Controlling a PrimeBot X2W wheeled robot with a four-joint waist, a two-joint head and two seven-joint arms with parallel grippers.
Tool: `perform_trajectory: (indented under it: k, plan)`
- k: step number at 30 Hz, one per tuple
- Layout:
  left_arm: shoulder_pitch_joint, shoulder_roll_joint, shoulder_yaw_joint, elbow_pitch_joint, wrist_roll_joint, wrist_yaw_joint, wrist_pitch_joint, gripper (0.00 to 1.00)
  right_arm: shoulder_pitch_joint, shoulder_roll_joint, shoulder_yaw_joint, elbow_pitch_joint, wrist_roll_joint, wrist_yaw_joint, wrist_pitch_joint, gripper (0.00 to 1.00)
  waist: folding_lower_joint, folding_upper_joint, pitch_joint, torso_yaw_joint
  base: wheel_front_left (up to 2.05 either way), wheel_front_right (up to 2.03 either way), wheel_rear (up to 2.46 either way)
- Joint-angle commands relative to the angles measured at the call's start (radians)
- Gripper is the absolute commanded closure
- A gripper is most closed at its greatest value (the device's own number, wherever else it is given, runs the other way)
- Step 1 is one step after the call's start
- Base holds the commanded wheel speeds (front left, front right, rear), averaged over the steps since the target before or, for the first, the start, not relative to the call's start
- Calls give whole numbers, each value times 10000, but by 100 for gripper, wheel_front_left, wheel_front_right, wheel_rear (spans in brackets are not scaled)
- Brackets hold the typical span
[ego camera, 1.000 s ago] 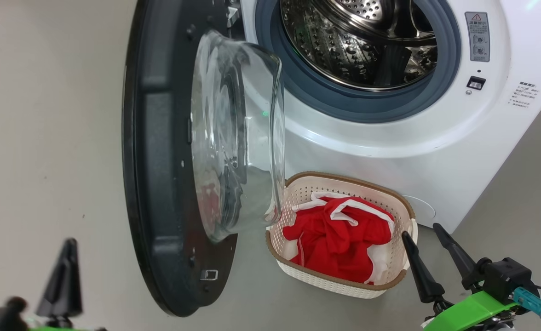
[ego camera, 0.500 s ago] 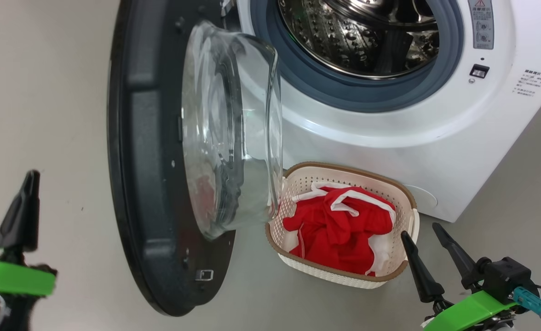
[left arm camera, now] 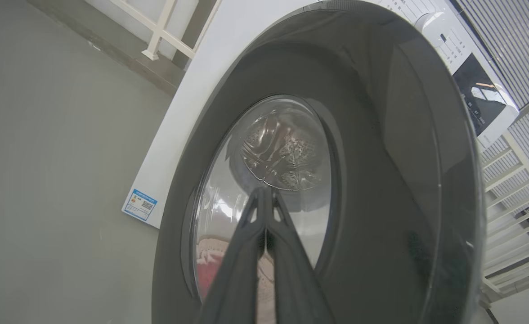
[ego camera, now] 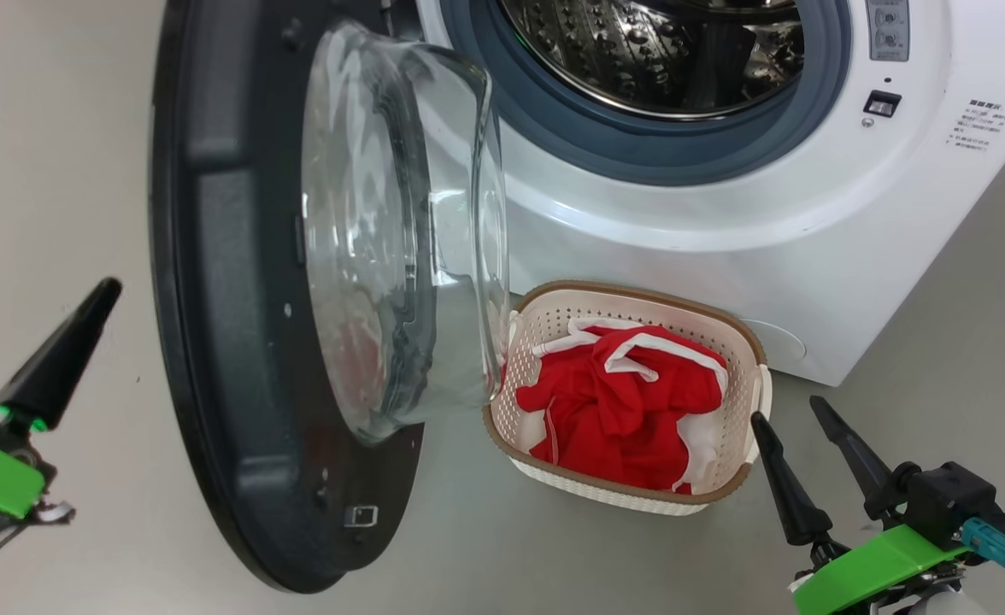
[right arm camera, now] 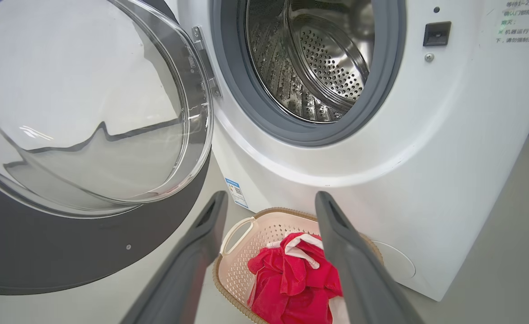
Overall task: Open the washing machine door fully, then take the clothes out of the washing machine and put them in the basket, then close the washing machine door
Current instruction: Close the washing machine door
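The washing machine door (ego camera: 212, 299) stands wide open, its glass bowl (ego camera: 400, 239) bulging toward the washing machine (ego camera: 725, 213). The steel drum (ego camera: 656, 51) shows no fabric inside. On the floor in front of the machine sits the basket (ego camera: 639, 299), with the red and white clothes (ego camera: 622, 401) heaped in it. My left gripper (ego camera: 108, 289) is shut and empty, off to the left of the door's outer side. In the left wrist view its closed gripper (left arm camera: 264, 191) points at the door's outer face (left arm camera: 381, 157). My right gripper (ego camera: 784, 410) is open just right of the basket, and in the right wrist view the right gripper (right arm camera: 272, 198) frames the clothes (right arm camera: 291, 279).
Bare grey floor (ego camera: 49, 171) lies to the left of the door and around the basket. A blue sticker (left arm camera: 141, 204) marks the machine's white side. White railings (left arm camera: 512, 189) stand beyond the machine. The door's lower edge hangs close to the basket's left end.
The head camera has shifted, sliding the whole scene left and up. My left gripper has risen from the bottom left corner and now tilts toward the door. The right gripper has barely moved.
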Motion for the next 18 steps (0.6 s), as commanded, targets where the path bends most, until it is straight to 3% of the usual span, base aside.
perform_trajectory:
  k: [1,10,18]
  plan:
    - [-554,633,474,-235,-113,-56,32,100,-264,-106,187,-255,-133,48,-63,0,0,0,39,-30,0,0,0]
    - [-654,976,521,-1133,-1253,-56,1400,100,-381,-88,122,-278,-145,48,-63,0,0,0,199,-199,0,0,0]
    - [-625,766,848,-1725,-1433,-56,2126,100,-462,-34,72,-307,-157,48,-63,0,0,0,335,-395,0,0,0]
